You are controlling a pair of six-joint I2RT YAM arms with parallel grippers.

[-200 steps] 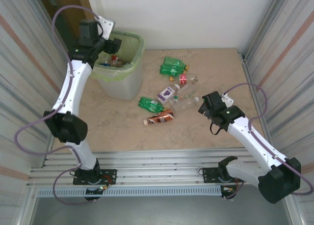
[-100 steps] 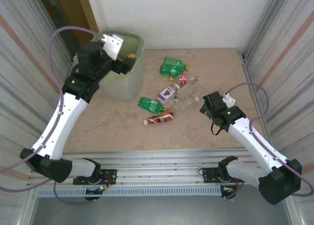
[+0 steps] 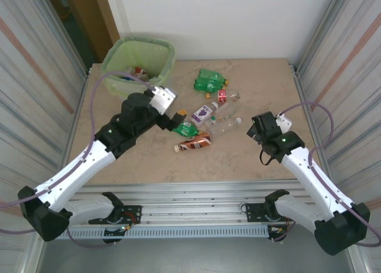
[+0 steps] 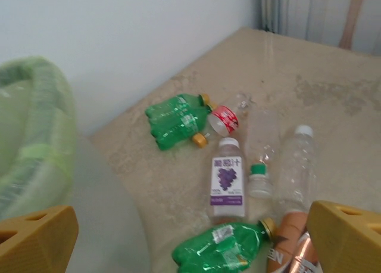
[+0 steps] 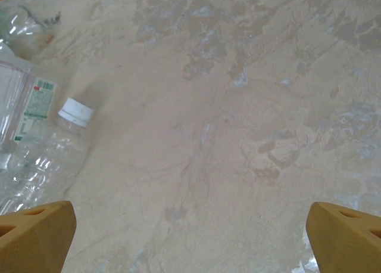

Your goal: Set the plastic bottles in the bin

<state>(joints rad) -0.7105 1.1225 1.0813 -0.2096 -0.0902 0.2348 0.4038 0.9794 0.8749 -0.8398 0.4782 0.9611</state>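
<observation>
Left tool point(image 3: 177, 120), wide open and empty, hangs over a green bottle point(image 3: 184, 128) among bottles point(image 3: 203, 113) scattered mid-table point(image 3: 262, 82), apparently to carry it to the bin point(image 3: 168, 57) at the far-left corner, while the right tool point(image 3: 252, 130) hangs open beside them.

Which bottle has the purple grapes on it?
The clear bottle with the white cap, lying between the far green bottle and the near green bottle. Its white label alone shows purple grapes.
</observation>
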